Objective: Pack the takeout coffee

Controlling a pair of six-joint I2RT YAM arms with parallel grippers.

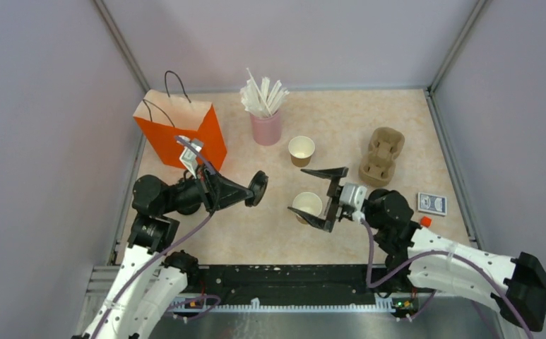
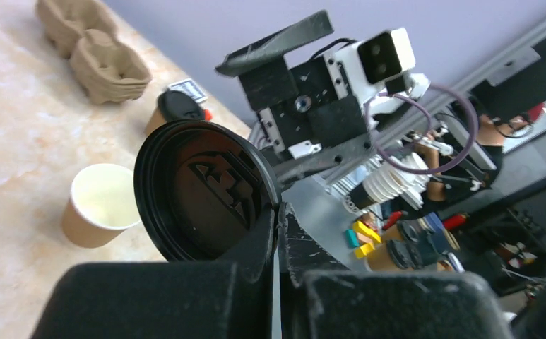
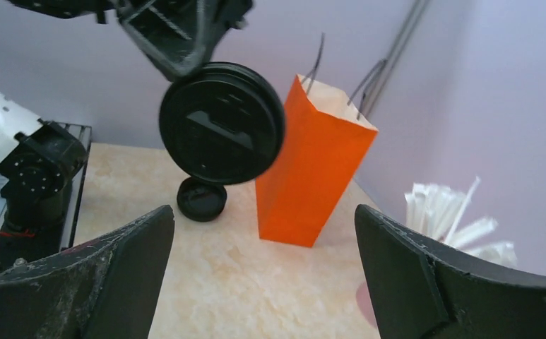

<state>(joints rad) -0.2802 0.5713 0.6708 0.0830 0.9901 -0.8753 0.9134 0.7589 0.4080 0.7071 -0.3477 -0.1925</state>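
Observation:
Two lidless brown paper cups of the takeout coffee stand on the table, one near the middle (image 1: pixel 301 150) and one closer to me (image 1: pixel 307 206). My left gripper (image 1: pixel 251 191) is shut on the rim of a round black lid (image 2: pixel 203 191), held on edge in the air left of the nearer cup (image 2: pixel 102 205). My right gripper (image 1: pixel 321 198) is open wide, its fingers high above the table and facing the held lid (image 3: pixel 222 123). A second black lid (image 3: pixel 201 199) lies flat on the table under the left arm. The orange bag (image 1: pixel 178 131) stands at the back left.
A pink cup of white straws (image 1: pixel 265 123) stands behind the cups. The tan pulp carrier (image 1: pixel 381 155) lies at the right, with a blue card pack (image 1: pixel 432 203) near it. Lavender-grey walls close in the table on three sides.

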